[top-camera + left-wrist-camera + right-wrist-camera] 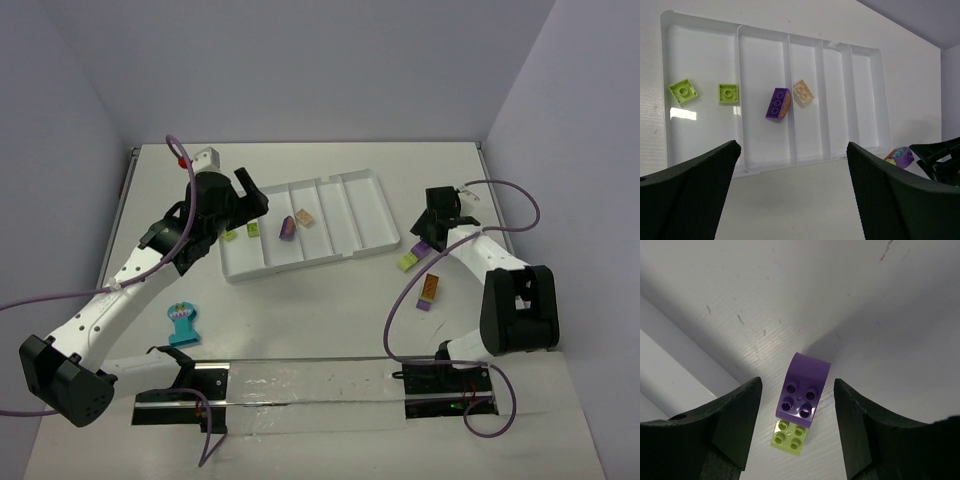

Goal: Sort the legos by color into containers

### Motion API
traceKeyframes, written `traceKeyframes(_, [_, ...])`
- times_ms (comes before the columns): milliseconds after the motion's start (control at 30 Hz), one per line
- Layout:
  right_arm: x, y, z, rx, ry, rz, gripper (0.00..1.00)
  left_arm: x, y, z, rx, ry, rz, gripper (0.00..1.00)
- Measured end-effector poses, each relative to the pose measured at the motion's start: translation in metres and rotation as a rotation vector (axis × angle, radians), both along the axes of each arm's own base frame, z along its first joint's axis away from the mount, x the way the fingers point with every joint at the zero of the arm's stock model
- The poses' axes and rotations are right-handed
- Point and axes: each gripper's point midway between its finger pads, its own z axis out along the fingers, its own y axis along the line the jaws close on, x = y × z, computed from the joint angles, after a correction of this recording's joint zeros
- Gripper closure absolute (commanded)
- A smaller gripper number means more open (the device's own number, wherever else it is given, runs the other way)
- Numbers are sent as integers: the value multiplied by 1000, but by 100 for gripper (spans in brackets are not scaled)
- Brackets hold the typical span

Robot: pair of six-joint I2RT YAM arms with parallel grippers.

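Roughly half of the sorting is judged done. Ahead of the left claw (pixel 792 150), whose fingers are spread wide with nothing held, two lime bricks (pixel 728 93) are seen in the end compartment of the tray (pixel 865 100), a purple brick (pixel 778 103) in the next and a tan brick (pixel 803 92) in the third. Left out on the surface (pixel 320 300) are a purple piece (pixel 802 390) and a lime piece (pixel 788 434), framed between the parted fingers of the right claw (pixel 797 382) and touched by neither. An orange and purple piece (pixel 430 290) is found just behind that claw, and the teal comb (pixel 183 322) well behind the left claw.
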Motion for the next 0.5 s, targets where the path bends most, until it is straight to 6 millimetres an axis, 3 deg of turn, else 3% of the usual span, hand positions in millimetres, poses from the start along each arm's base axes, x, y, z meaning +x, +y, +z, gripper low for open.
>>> traceKeyframes(300, [0,4,-19,25,41,-11,47,0,-2,1,-6,-4,-11,4])
traceKeyframes(500, [-7,8,-38,47,83,-3,49,0,-3,4,-13,-11,-14,4])
